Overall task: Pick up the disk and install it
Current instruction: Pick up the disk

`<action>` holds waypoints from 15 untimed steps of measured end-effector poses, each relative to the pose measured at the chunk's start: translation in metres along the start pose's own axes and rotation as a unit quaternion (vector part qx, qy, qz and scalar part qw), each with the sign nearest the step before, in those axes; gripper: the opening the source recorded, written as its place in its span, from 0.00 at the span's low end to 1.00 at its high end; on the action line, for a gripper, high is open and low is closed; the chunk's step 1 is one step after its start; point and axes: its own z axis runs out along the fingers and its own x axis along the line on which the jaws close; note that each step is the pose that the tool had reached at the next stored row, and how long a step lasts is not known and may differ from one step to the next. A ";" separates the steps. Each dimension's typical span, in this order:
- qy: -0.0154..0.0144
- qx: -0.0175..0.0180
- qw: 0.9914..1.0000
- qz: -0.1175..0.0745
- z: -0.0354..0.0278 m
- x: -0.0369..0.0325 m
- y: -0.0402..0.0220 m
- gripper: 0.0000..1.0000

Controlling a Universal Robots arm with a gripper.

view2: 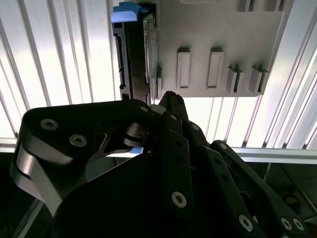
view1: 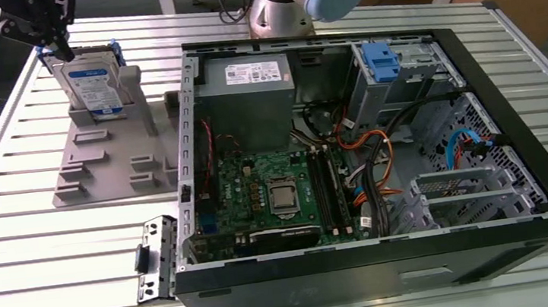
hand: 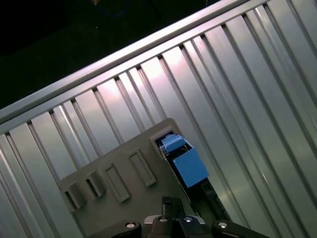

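Note:
The disk (view1: 91, 82), silver with a white-and-blue label and a blue bracket, stands on edge in a slot of the grey holder (view1: 102, 168) on the exterior view's left. My gripper (view1: 54, 48) hangs right above its top edge, shut and empty, one fingertip close to the disk's upper corner. In the second wrist view the disk (view2: 136, 49) shows edge-on just beyond the black fingers (view2: 169, 101). In the first wrist view its blue bracket (hand: 184, 159) sticks out of the holder (hand: 124, 171).
An open computer case (view1: 521, 173) lies on the slatted table (view1: 51, 261), to the exterior view's right of the holder. Inside are a grey power supply (view1: 245, 88), a motherboard (view1: 268, 192) and a metal drive cage with a blue latch (view1: 379, 58). A loose black bracket (view1: 154, 258) lies beside the case.

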 end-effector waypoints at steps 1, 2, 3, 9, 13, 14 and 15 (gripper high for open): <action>0.000 0.000 1.000 -0.003 0.0000 0.0000 0.0000 0.10; 0.000 0.000 1.000 -0.007 0.0000 0.0000 0.0000 0.10; 0.000 0.000 1.000 -0.012 0.0000 0.0000 0.0000 0.10; 0.000 -0.001 1.000 -0.032 0.0000 0.0000 0.0000 0.10; 0.001 -0.001 0.999 -0.044 0.0000 0.0000 0.0000 0.10; 0.001 -0.001 0.999 -0.048 0.0000 0.0000 0.0000 0.10; 0.001 -0.001 0.999 -0.051 0.0000 0.0000 0.0000 0.10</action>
